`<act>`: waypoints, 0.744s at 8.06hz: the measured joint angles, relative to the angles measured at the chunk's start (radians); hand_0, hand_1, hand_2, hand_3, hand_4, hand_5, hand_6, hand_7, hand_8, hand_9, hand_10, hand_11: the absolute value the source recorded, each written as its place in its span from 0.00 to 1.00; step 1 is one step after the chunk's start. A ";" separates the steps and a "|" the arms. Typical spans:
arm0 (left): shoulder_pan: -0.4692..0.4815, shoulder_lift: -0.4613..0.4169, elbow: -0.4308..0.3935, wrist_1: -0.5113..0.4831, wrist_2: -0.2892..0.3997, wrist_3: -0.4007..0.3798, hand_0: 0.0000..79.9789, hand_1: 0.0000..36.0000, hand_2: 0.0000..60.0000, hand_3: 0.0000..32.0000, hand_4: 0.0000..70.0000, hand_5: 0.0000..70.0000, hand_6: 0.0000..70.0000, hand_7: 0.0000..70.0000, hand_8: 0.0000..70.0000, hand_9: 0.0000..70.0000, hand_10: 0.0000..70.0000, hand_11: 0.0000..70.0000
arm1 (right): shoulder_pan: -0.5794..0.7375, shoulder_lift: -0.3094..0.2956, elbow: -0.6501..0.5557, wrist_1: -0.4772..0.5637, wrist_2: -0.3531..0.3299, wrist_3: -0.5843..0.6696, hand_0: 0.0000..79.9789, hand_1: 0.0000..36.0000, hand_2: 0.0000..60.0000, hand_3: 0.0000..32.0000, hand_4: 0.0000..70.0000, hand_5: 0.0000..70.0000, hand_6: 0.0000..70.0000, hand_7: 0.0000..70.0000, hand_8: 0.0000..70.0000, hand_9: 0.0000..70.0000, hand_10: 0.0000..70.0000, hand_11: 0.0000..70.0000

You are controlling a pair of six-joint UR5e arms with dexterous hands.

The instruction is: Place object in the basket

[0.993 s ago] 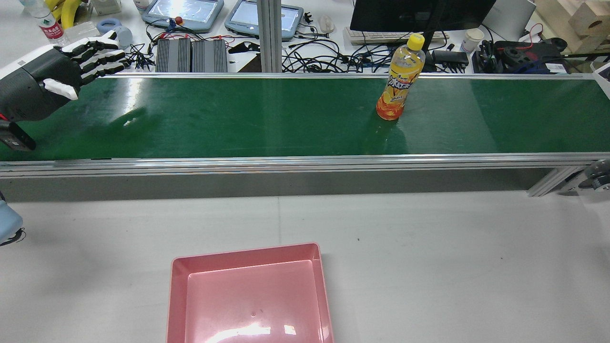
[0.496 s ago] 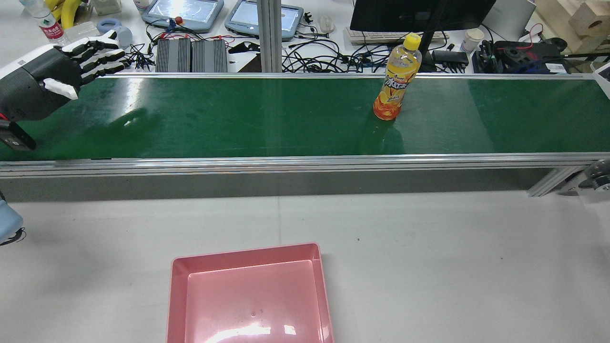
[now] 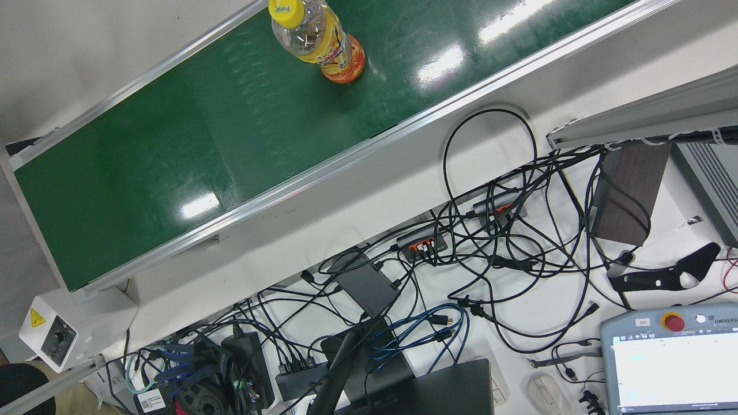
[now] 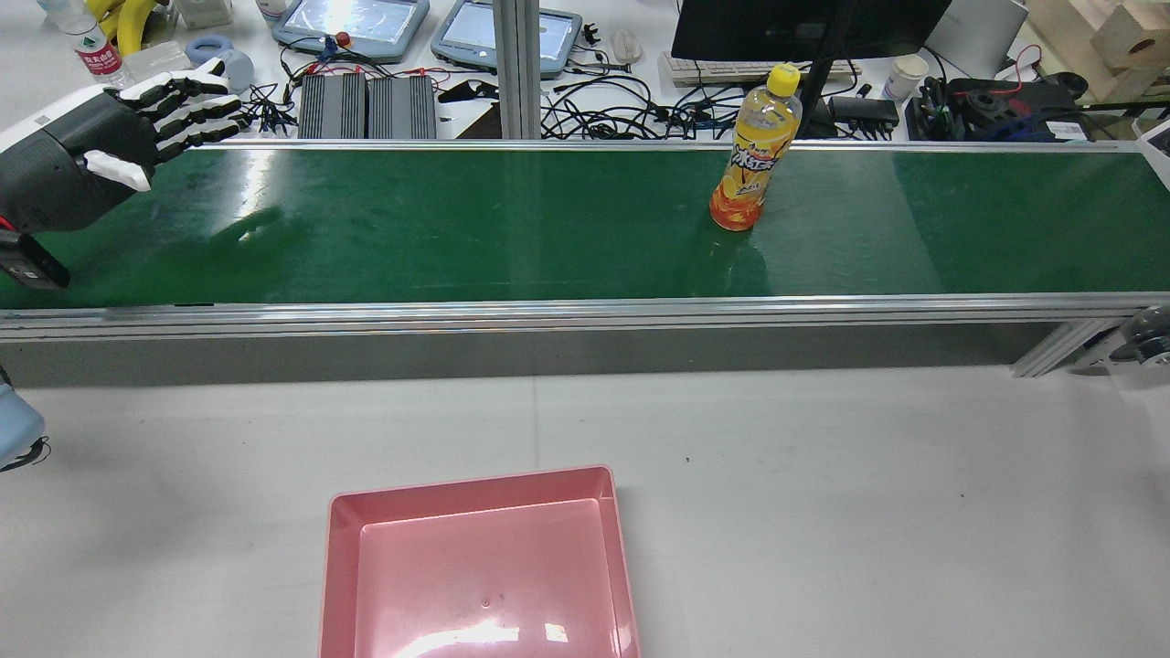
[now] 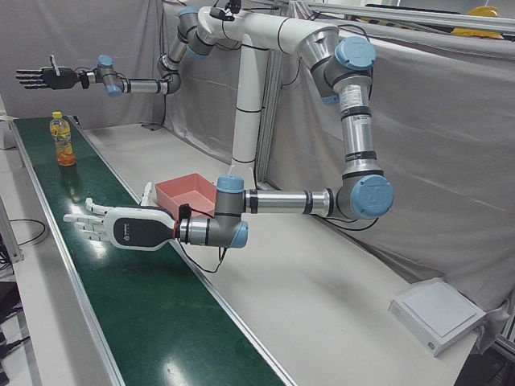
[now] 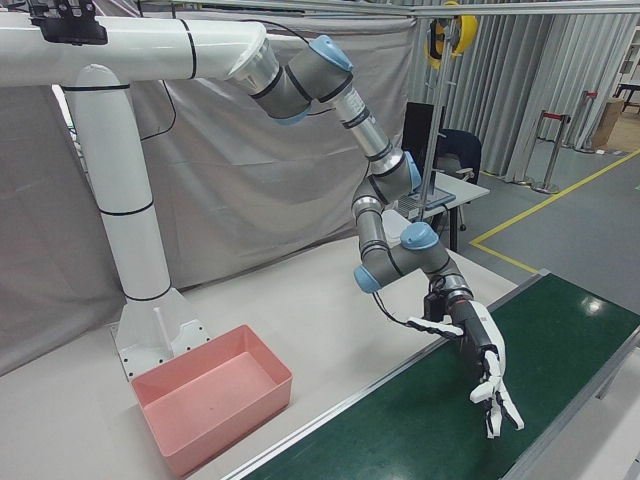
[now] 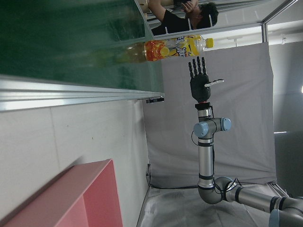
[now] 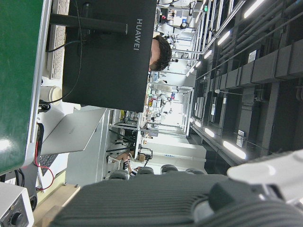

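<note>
An upright clear plastic bottle of orange drink with a yellow cap (image 4: 755,151) stands alone on a long green conveyor belt (image 4: 512,224), toward the belt's far edge, at about 1 o'clock in the rear view. Nothing holds it, so the task seems barely begun: grasping, carrying and dropping all remain. The empty pink rectangular plastic basket (image 4: 478,567) sits on the grey table (image 4: 868,493) at 6 o'clock, well apart from the bottle. The left hand (image 4: 101,146), black and white, hovers at 10 o'clock over the belt's end, fingers spread, holding nothing. The right hand (image 5: 42,76) hangs in the air beyond the bottle, likewise splayed and empty. Raised aluminium rails edge the belt; the table between belt and basket offers open room.
</note>
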 measured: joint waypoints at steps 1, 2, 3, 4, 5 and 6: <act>0.000 0.000 0.000 0.000 0.000 0.000 0.61 0.18 0.00 0.15 0.19 0.42 0.04 0.02 0.15 0.15 0.12 0.19 | 0.000 0.000 0.000 0.000 0.000 0.000 0.00 0.00 0.00 0.00 0.00 0.00 0.00 0.00 0.00 0.00 0.00 0.00; 0.000 0.000 0.000 0.000 0.000 0.000 0.61 0.19 0.00 0.15 0.19 0.42 0.04 0.02 0.15 0.15 0.12 0.19 | 0.000 0.000 0.000 0.000 0.000 -0.001 0.00 0.00 0.00 0.00 0.00 0.00 0.00 0.00 0.00 0.00 0.00 0.00; 0.000 0.000 0.000 0.000 0.000 0.000 0.61 0.19 0.00 0.15 0.19 0.43 0.04 0.02 0.16 0.16 0.12 0.19 | 0.000 0.000 0.000 0.000 0.000 0.000 0.00 0.00 0.00 0.00 0.00 0.00 0.00 0.00 0.00 0.00 0.00 0.00; 0.000 0.000 0.000 0.000 0.000 0.000 0.60 0.19 0.00 0.15 0.19 0.43 0.04 0.02 0.15 0.16 0.12 0.19 | 0.000 0.000 0.000 0.000 0.000 0.000 0.00 0.00 0.00 0.00 0.00 0.00 0.00 0.00 0.00 0.00 0.00 0.00; 0.000 0.000 0.000 0.000 0.000 0.000 0.61 0.19 0.00 0.15 0.19 0.42 0.04 0.02 0.15 0.15 0.12 0.19 | 0.000 0.000 0.000 0.000 0.000 -0.001 0.00 0.00 0.00 0.00 0.00 0.00 0.00 0.00 0.00 0.00 0.00 0.00; 0.001 0.000 0.000 0.000 0.000 0.000 0.61 0.19 0.00 0.16 0.19 0.43 0.04 0.02 0.15 0.15 0.12 0.19 | 0.000 0.000 0.000 0.000 0.000 -0.001 0.00 0.00 0.00 0.00 0.00 0.00 0.00 0.00 0.00 0.00 0.00 0.00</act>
